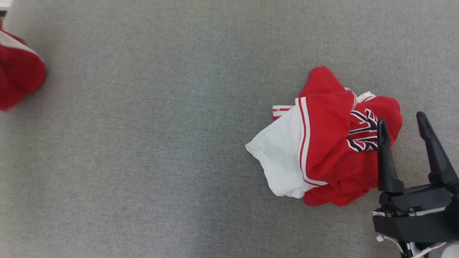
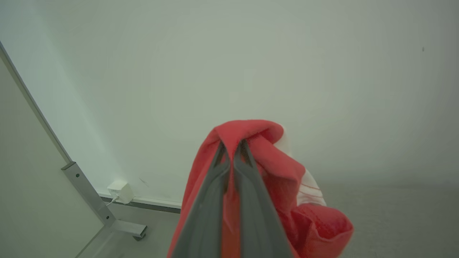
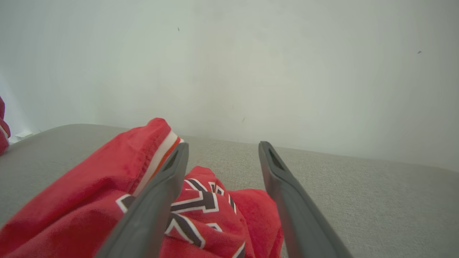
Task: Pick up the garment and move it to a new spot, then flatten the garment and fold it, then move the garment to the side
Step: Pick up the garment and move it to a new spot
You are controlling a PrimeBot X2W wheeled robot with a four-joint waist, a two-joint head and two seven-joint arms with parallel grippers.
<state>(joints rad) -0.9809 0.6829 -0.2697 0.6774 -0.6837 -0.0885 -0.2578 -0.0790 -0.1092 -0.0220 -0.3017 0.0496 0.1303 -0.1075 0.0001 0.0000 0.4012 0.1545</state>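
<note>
The right claw [image 1: 401,119] sits at four o'clock in the head view, released, fingers spread wide. The crumpled red-and-white garment [image 1: 322,143] lies on the grey table [image 1: 161,161] at its nine to eleven o'clock, the claw's left finger over the fabric's edge. Its dark, white-edged lettering [image 1: 364,132] is too folded to read. The left claw [image 2: 232,145] is clenched on a red cloth [image 2: 272,161].

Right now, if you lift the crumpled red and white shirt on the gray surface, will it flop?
Probably floppy: the shirt lies in soft folds and would sag from a pinch. Likely light, since its layers look thin. It shouldn't roll or slip; the gray surface looks textured.
</note>
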